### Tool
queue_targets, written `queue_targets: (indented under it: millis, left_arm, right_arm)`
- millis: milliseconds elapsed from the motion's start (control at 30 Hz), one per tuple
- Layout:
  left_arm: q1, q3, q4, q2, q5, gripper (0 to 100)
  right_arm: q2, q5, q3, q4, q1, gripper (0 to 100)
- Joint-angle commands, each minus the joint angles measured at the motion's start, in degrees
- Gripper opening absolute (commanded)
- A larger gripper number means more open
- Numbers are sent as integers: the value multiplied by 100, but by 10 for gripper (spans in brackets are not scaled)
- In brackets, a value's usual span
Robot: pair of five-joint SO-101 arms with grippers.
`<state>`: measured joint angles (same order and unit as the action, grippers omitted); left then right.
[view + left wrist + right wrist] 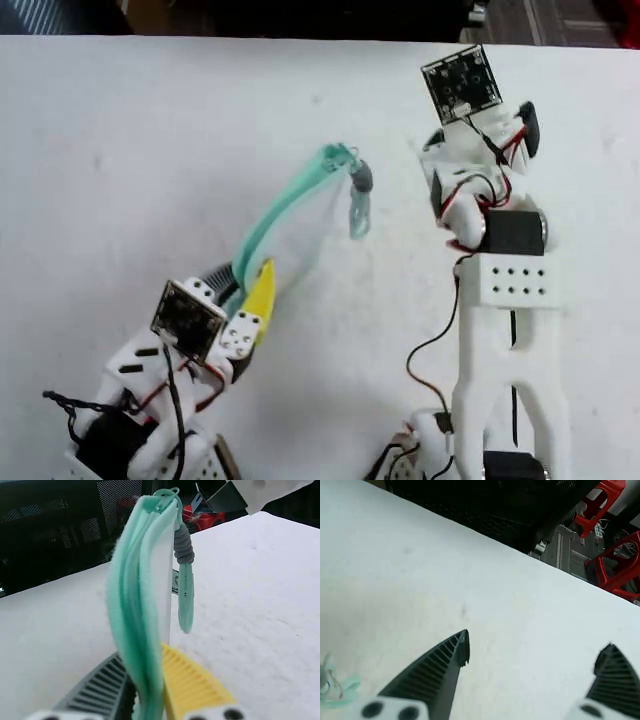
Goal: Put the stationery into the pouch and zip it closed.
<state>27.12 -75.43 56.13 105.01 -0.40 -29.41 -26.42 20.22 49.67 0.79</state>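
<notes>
A translucent white pouch [295,235] with a teal zipper edge [137,605] is held up off the table, slanting away from my left arm. My left gripper [245,287] [147,692] is shut on its near end, with a yellow finger [192,687] on one side and a grey finger [97,687] on the other. The zipper pull sits at the pouch's far end, where a grey bead and a teal tag [359,212] [185,600] hang down. My right gripper [482,128] [537,647] stands open above bare table, to the right of the tag and apart from it.
The white table [120,150] stretches wide to the left and behind the pouch. Its far edge [300,38] meets a dark background. The right arm's white body [510,330] and cables occupy the front right. Red chairs [620,570] stand beyond the table.
</notes>
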Motion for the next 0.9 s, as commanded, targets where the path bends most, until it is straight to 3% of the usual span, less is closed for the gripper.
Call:
queue_targets:
  millis: [0,67,200,267,500,633,767,867]
  left_arm:
    - [-40,290,35,-22,-53,20]
    - [-40,290,35,-22,-53,21]
    - [-40,290,35,-22,-53,21]
    - [-40,290,35,-22,-53,21]
    - [-40,281,149,-22,-62,22]
    - [-40,281,158,-22,-62,22]
    - [-40,176,79,-22,-62,22]
    - [-40,70,-44,-22,-62,22]
  right_arm:
    - [-259,-105,-431,286,303,324]
    - [-453,123,-747,822,347,253]
    - [-831,1477,-1688,2009,321,76]
    - [-892,1855,-2215,2484,-13,14]
    - [-892,1925,-2804,3486,-2466,19]
    - [-901,1978,-2840,3415,-3020,113]
    - [-945,3200,-2857,3477,-3415,255]
    - [-857,3824,-2963,3626,-3864,307]
